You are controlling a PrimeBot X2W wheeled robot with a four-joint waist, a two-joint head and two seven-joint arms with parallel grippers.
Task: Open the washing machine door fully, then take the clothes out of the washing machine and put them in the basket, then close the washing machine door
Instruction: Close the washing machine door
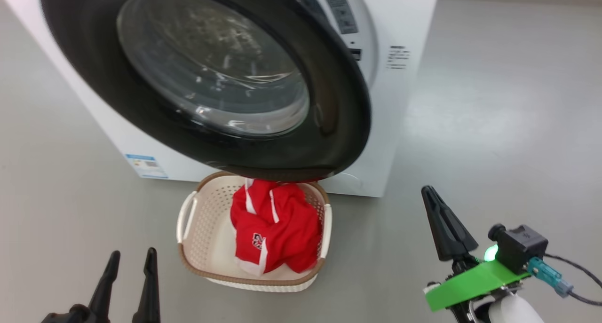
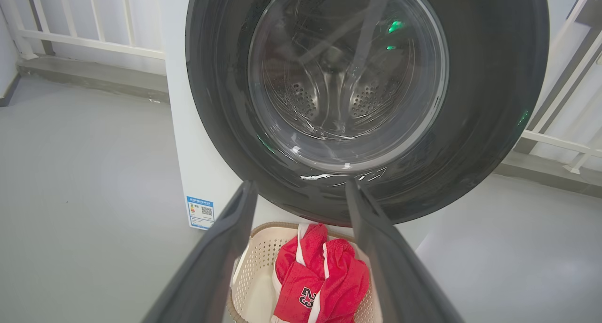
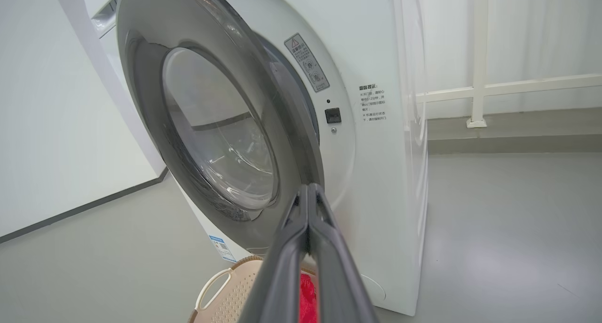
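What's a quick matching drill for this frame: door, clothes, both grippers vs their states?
Column A
1. washing machine door
2. clothes
3. left gripper
4. right gripper

Column B
a. shut, nothing between the fingers
b. standing open
c. fingers apart, holding nothing
d. lying in the basket

Pairs: 1-b, 2-d, 3-c, 4-a

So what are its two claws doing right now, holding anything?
Left gripper: open, empty.
Right gripper: shut, holding nothing.
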